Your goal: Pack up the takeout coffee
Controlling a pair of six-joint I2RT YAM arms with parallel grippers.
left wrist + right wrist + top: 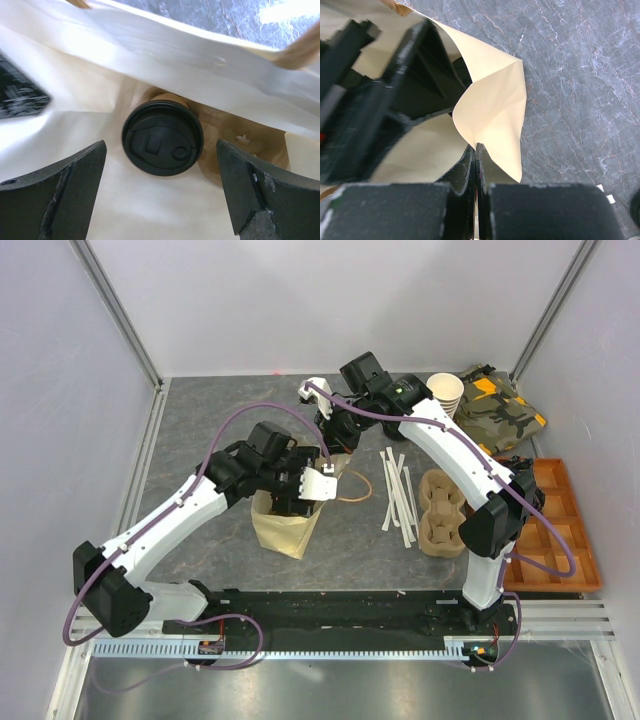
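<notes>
The takeout coffee (162,137), a brown paper cup with a black lid, lies inside the cream paper bag (150,65), lid facing the left wrist camera. My left gripper (161,167) is open and empty inside the bag's mouth, its fingers (65,190) either side of the cup and short of it. In the top view the bag (283,527) stands mid-table with my left gripper (303,490) in its opening; the cup is hidden there. My right gripper (476,148) is shut on the bag's rim (495,110), holding it open; it also shows in the top view (335,443).
A stack of lidless paper cups (445,392) and a camouflage pouch (505,408) sit at the back right. White stirrers (400,495) and a pulp cup carrier (445,510) lie right of the bag. An orange tray (565,525) sits at the right edge.
</notes>
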